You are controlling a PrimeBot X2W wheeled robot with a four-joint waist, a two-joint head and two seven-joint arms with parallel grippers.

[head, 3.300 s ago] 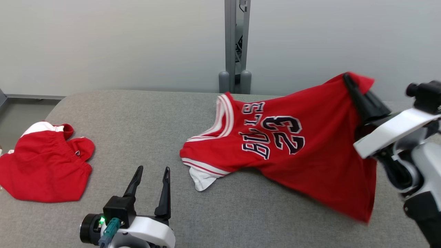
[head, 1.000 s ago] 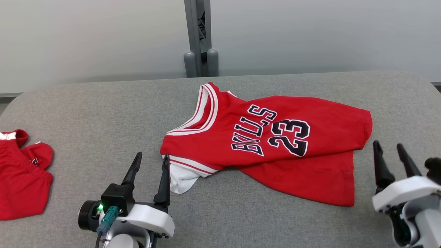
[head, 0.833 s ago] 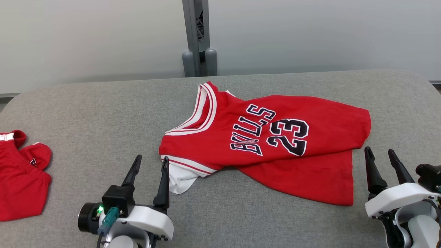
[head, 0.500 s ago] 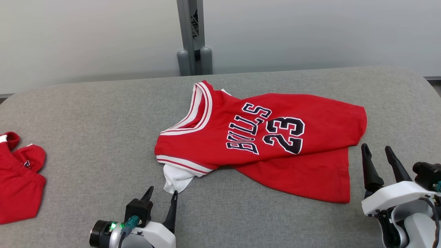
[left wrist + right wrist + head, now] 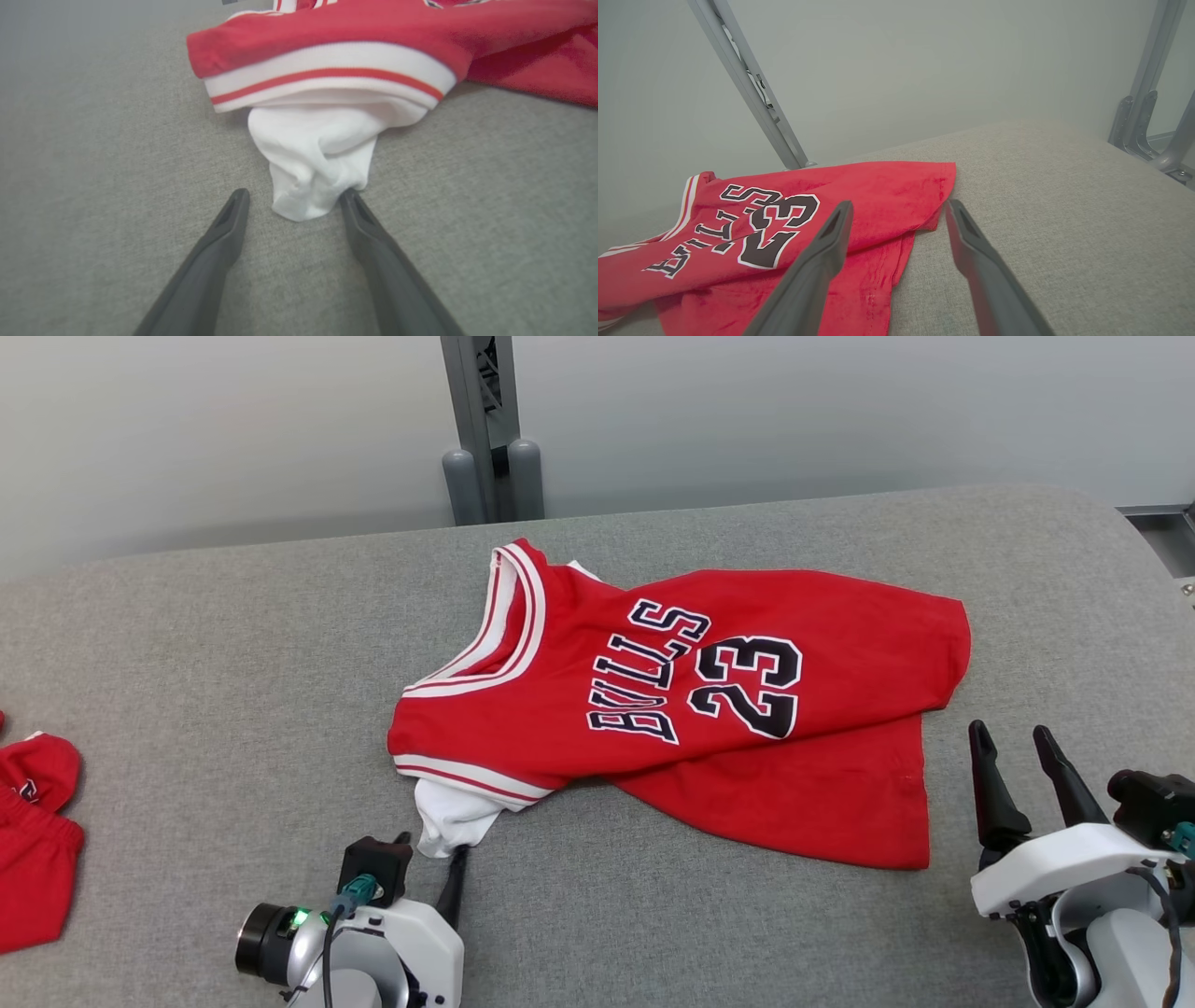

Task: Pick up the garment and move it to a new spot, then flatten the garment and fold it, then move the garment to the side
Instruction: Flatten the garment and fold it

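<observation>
- Jersey (image 5: 840,616): was red; armhole and neck trim striped white and red; lettering and numerals black, outlined white.
- Inner cloth (image 5: 313,149): was plain white.
- Bench (image 5: 233,644): was heathered grey.
- Second garment (image 5: 33,840): was red.
- Right claw (image 5: 1008,730): had dark grey fingers, white housing.
- Post (image 5: 462,392): was grey.
- Wall (image 5: 840,411): was pale grey.
</observation>
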